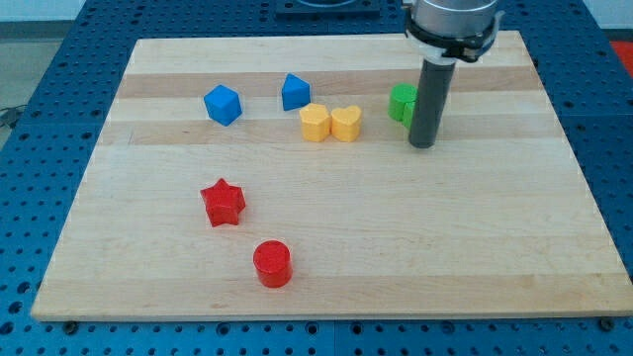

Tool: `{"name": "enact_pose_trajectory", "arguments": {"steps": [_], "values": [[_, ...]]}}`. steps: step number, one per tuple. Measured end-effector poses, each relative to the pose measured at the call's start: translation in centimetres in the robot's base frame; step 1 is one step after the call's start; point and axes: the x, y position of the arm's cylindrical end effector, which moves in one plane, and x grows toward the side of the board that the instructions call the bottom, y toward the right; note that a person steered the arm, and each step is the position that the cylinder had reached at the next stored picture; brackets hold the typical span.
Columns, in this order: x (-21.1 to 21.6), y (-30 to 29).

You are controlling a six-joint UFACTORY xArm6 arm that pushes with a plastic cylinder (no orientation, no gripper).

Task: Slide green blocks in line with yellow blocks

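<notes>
Two yellow blocks sit side by side near the view's top middle: a yellow hexagon-like block (315, 123) and a yellow heart (346, 123), touching. A green block (402, 103) lies to their right, slightly higher; its right part is hidden behind my rod, so I cannot tell whether it is one block or two. My tip (422, 145) rests on the board just below and to the right of the green block, close against it.
A blue cube (223, 104) and a blue triangular block (295, 92) lie left of the yellow blocks. A red star (224, 202) and a red cylinder (272, 263) lie at the lower left. The wooden board (475, 247) sits on a blue perforated table.
</notes>
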Motion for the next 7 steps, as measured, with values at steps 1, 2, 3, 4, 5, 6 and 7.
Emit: {"name": "enact_pose_trajectory", "arguments": {"steps": [1, 2, 3, 4, 5, 6, 7], "values": [[-0.7, 4.1], [-1.2, 5.7], [-4.2, 6.7], [-7.6, 6.8], [-8.9, 6.2], [-8.9, 4.2], [-8.9, 2.4]]}}
